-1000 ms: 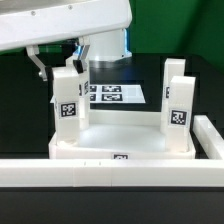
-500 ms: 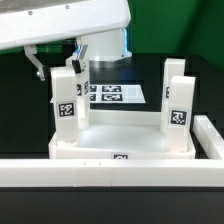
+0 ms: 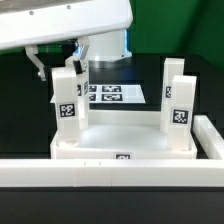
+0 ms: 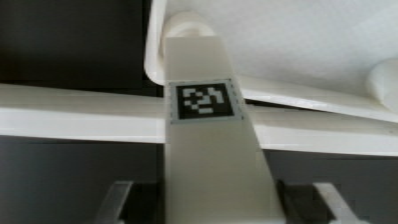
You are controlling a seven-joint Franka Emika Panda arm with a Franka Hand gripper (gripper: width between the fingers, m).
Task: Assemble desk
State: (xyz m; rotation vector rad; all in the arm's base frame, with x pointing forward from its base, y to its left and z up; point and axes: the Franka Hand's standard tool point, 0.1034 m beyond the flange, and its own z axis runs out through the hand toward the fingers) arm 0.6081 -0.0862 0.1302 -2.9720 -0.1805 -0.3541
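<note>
The white tabletop [image 3: 120, 150] lies underside up against the low wall, with white tagged legs standing upright at its corners. My gripper [image 3: 66, 66] comes down from the top of the exterior view onto the left leg [image 3: 68, 105] and is shut on its upper end. In the wrist view this leg [image 4: 210, 130] runs straight out between the two fingers [image 4: 121, 200], which sit against its sides. Its far end stands in a corner of the tabletop [image 4: 302, 60]. The right leg [image 3: 178, 105] stands free.
A long white low wall [image 3: 110, 172] runs along the front and turns back on the exterior view's right [image 3: 210, 135]. The marker board [image 3: 110, 93] lies flat behind the tabletop. The arm's white body fills the upper left of that view.
</note>
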